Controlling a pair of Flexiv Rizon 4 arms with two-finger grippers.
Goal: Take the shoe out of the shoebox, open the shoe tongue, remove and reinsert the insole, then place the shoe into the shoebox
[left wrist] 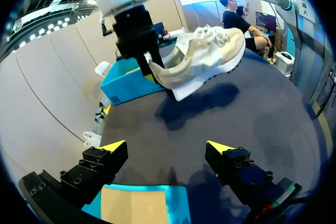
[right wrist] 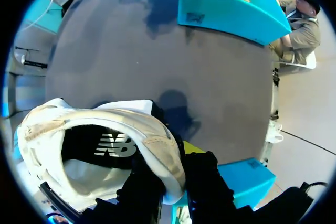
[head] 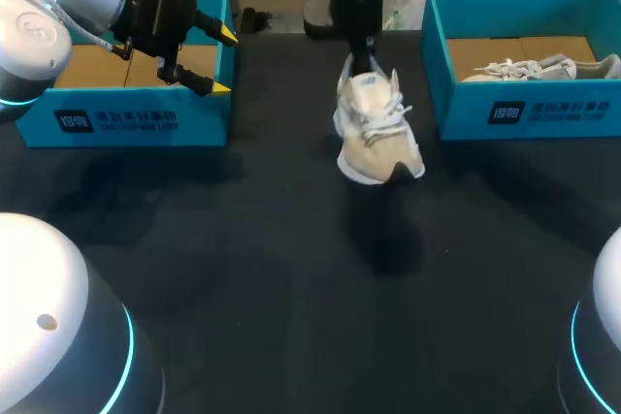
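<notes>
White sneaker (head: 376, 133) aloft, heel pinched.
My right end effector (head: 363, 53) clamps it above the surface (head: 281, 269); my left end effector (head: 223, 61) hangs released.

Shoe (head: 376, 133), centre frame: cream upper, white laces, white sole, black lining.
Left shoebox (head: 204, 115), upper left: turquoise walls, tan cardboard floor, dark label with white print.
Right shoebox (head: 466, 109), upper right: same colours. Second shoe (head: 543, 70) inside is pale grey-white.
Table (head: 291, 278): black.
Left gripper (head: 223, 62): black, yellow tips.
</notes>
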